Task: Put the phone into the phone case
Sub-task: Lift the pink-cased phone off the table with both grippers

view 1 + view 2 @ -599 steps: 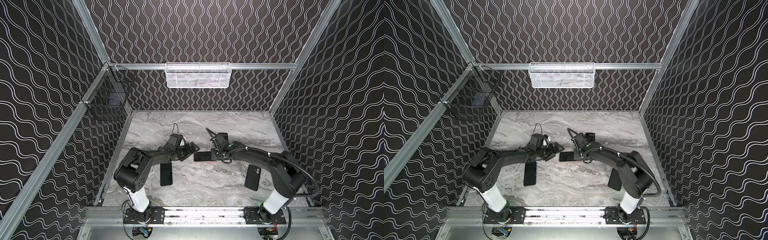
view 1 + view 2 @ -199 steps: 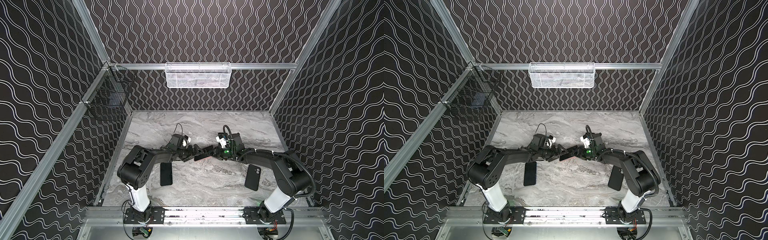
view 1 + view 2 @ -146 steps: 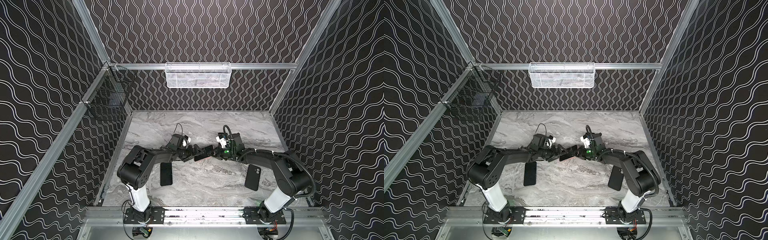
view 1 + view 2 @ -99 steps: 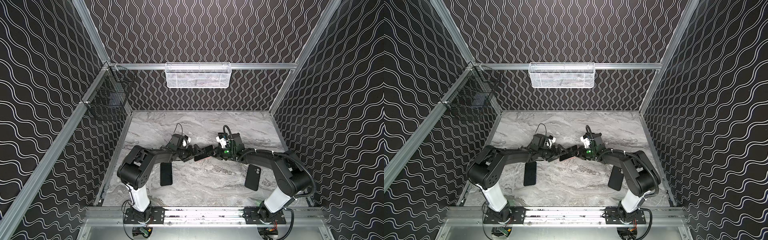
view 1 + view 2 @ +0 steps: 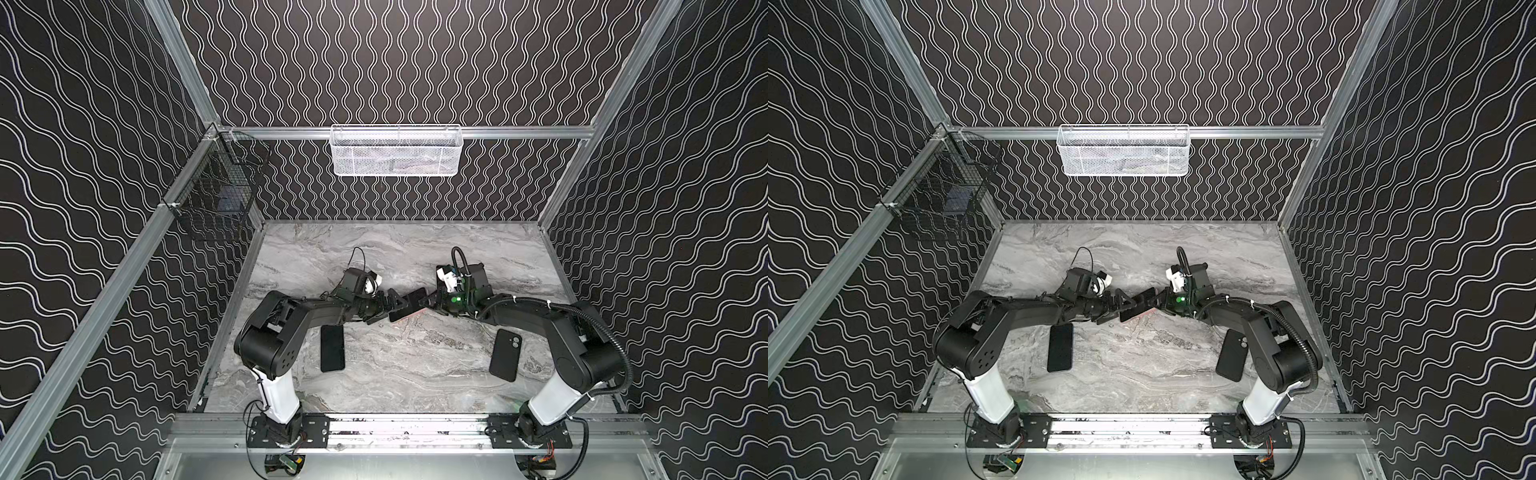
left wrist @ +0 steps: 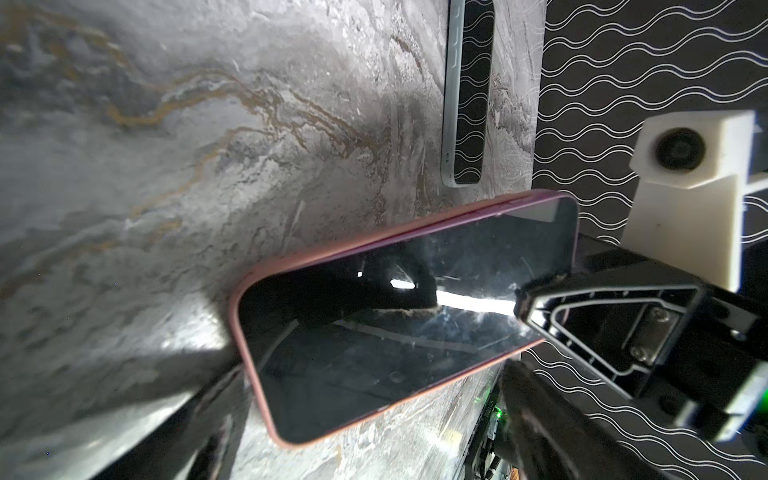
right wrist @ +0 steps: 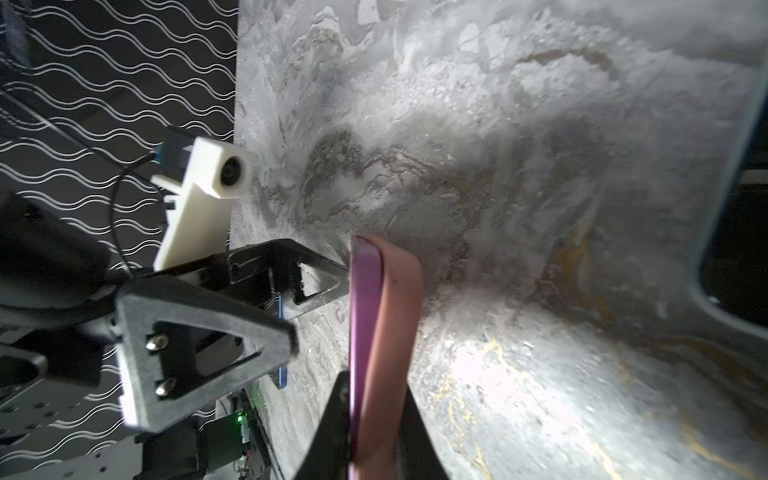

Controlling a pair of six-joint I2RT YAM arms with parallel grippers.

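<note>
A dark glass phone (image 6: 395, 324), seemingly inside its soft pink case (image 7: 395, 332), is clamped above the marble tabletop (image 5: 395, 365) by the right fingers (image 7: 326, 432). At its 9 o'clock end, the left fingers (image 7: 199, 303) are spread wide. Pressing it snug is likely needed next.

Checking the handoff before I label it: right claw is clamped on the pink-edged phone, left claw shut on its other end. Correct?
Not quite. The right claw is clamped on the pink-edged phone, but the left claw is open, its fingers spread wide at the other end, not shut on it. The right wrist view shows this.
</note>
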